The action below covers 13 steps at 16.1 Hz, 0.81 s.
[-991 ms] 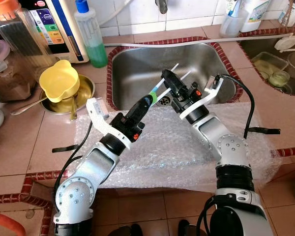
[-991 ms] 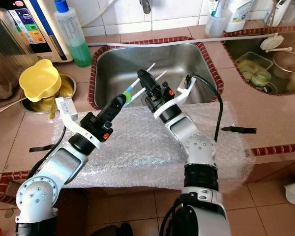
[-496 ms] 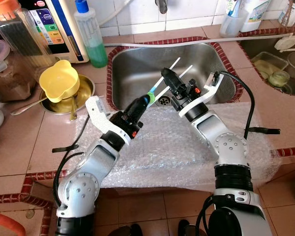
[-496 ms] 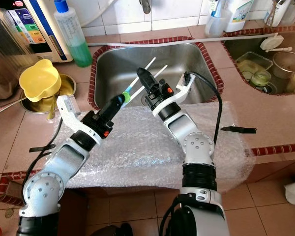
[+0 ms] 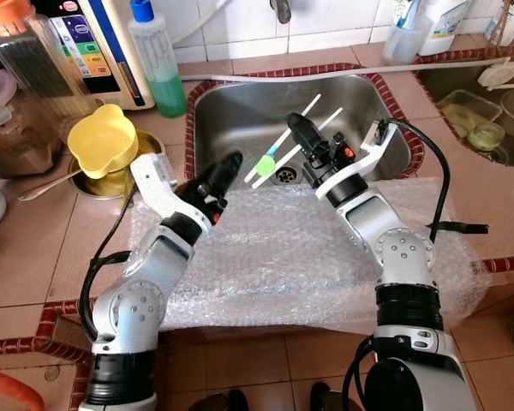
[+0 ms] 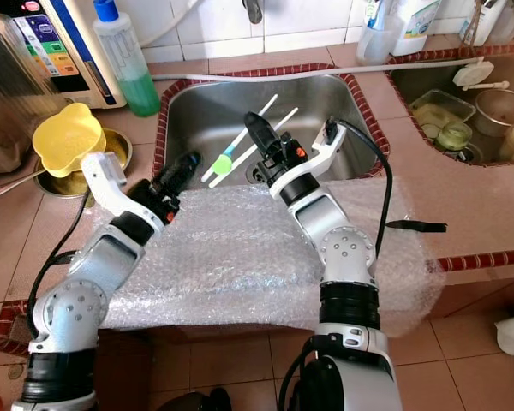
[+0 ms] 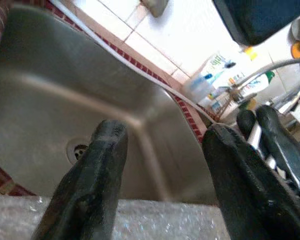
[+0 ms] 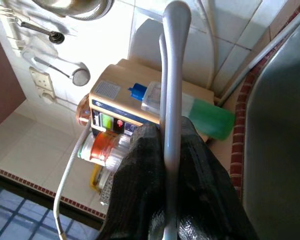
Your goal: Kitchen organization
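Looking down at the steel sink [image 5: 240, 120], I am seeing my right pincer [image 5: 295, 130] reaching over its near rim and pinching two white-handled sticks [image 5: 313, 116], its black fingers [image 8: 140, 165] pressed together around the grey-white shafts, as the right wrist view is showing. The sticks are slanting above the sink basin, one of them carrying a round green tip [image 5: 265, 165] just beside the drain [image 5: 284, 175]; I cannot tell whether they are spoons, brushes or something else. My left pincer [image 5: 228, 164] is hanging at the sink's near-left corner with its fingers [image 7: 97, 165] spread apart and holding nothing, the gap between them facing into the basin in the left wrist view. A sheet of bubble wrap [image 5: 291, 257] is lying on the tiled bench [image 5: 34, 257] on the near side of the sink, under both arms. Left of the sink a yellow cup [image 5: 103, 139] is sitting in a metal bowl [image 5: 150, 145], and beyond the sink's far-left corner a bottle of green liquid [image 5: 158, 64] is standing upright.
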Motion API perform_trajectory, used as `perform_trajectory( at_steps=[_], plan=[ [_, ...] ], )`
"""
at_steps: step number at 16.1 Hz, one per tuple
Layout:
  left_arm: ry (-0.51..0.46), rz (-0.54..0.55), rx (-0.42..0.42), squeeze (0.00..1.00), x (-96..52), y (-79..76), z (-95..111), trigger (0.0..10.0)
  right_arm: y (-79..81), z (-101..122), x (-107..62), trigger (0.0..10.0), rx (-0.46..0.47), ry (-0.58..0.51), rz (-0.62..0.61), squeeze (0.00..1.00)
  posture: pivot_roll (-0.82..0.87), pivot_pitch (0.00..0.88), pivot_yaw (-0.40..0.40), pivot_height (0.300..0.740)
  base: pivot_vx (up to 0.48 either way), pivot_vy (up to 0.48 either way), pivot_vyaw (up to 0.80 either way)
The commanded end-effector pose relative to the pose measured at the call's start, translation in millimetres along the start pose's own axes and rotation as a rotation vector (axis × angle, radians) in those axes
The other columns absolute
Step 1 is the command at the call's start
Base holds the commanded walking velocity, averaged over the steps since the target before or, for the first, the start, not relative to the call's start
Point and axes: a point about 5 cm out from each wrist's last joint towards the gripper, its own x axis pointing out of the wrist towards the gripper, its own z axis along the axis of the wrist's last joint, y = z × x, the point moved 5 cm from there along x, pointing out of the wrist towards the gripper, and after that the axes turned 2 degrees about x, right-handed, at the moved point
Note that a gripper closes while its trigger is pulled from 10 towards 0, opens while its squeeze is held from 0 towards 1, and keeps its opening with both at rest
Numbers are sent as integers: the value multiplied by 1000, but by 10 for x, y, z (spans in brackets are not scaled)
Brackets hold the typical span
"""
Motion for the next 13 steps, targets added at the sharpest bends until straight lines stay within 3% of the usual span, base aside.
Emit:
perform_trajectory(
  at_steps=[1, 3, 4, 7, 10, 11, 13],
  plan=[
    [-9, 16, 16, 1000, -4, 39, 17, 10000, 123, 52, 41, 0, -26, -16, 37, 0, -105, 224, 98, 740, 0, 0, 0],
    [-27, 58, 95, 1000, -17, 135, 65, 10000, 120, 104, 48, 0, -60, -33, 25, 0, -99, 225, 96, 740, 0, 0, 0],
    [-55, 101, 216, 1000, -25, 210, 142, 10000, 87, 158, 46, 0, -128, -45, -9, 0, -97, 226, 95, 740, 0, 0, 0],
    [-116, 209, 502, 1000, -42, 374, 355, 10000, -77, 382, -20, 0, -458, -69, -143, 0, -92, 234, 93, 740, 0, 0, 0],
    [-117, 224, 660, 1000, -35, 441, 421, 10000, -319, 687, -198, 0, -709, -112, -316, 0, -93, 241, 89, 740, 0, 0, 0],
    [-117, 239, 766, 1000, -29, 508, 454, 10000, -414, 821, -319, 0, -855, -113, -379, 0, -95, 243, 88, 740, 0, 0, 0],
    [-111, 220, 854, 1000, -8, 554, 464, 10000, -571, 889, -456, 0, -970, -78, -445, 0, -100, 248, 92, 740, 0, 0, 0]
  ],
)
